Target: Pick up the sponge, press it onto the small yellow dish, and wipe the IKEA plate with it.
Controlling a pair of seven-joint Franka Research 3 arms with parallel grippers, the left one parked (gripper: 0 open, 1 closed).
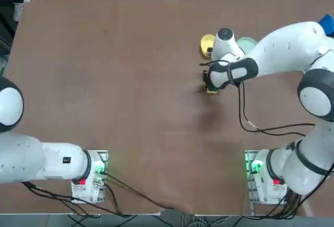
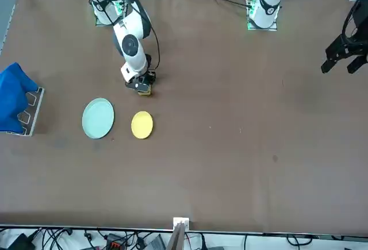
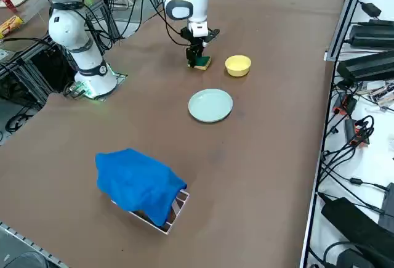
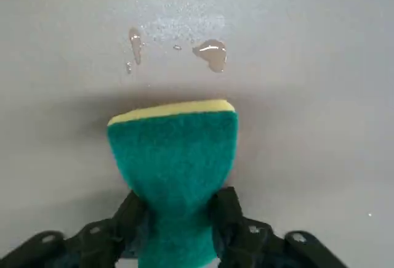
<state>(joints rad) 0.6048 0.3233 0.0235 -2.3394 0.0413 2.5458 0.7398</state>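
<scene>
Right wrist view shows my right pincer (image 4: 177, 222) pinching the sponge (image 4: 173, 169), a small rectangular block with a dark green scouring top over a yellow foam layer; the foam is squeezed into a waist between my fingers (image 4: 130, 215), so I judge the grip is on; the sponge looks to sit on or just above the brown table (image 4: 320, 64), with a few wet drops (image 4: 209, 53) just beyond it.

What could go wrong: I hold it near one end, so the soft foam may bend or slip out when I press down; too hard a squeeze could leave it warped, wiping with only an edge.

In the top view, the small round yellow dish (image 1: 206, 45) lies near the sponge at about eleven o'clock; the round pale mint-green plate (image 1: 247, 43) with a raised rim is at about one o'clock, partly hidden under my arm.
</scene>
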